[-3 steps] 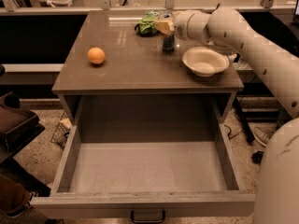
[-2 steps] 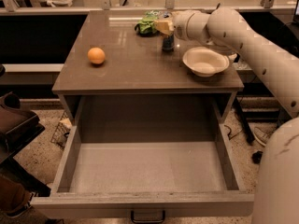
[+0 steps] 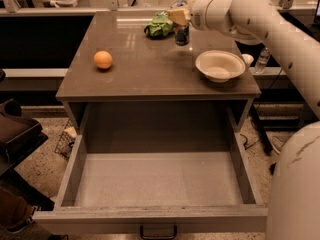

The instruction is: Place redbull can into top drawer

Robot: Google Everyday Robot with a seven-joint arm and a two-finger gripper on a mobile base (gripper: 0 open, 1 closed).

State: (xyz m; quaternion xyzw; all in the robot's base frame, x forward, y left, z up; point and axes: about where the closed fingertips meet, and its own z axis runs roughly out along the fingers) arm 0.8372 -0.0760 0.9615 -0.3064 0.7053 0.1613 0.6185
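Lifted just off the cabinet (image 3: pixel 150 71), the redbull can (image 3: pixel 182 35) is in the jaws.

Robotics lab, speckled floor (image 3: pixel 42 171), grey-brown cabinet (image 3: pixel 150 74), white robot arm (image 3: pixel 260 14), jaws at cabinet top's far edge.

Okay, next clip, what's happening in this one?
The robot's arm reaches across the cabinet top, with its gripper at the top of the redbull can, which is held in the air at the back beside a green bag. The top drawer is pulled open; the can is not in it yet. An orange and a bowl sit on top.
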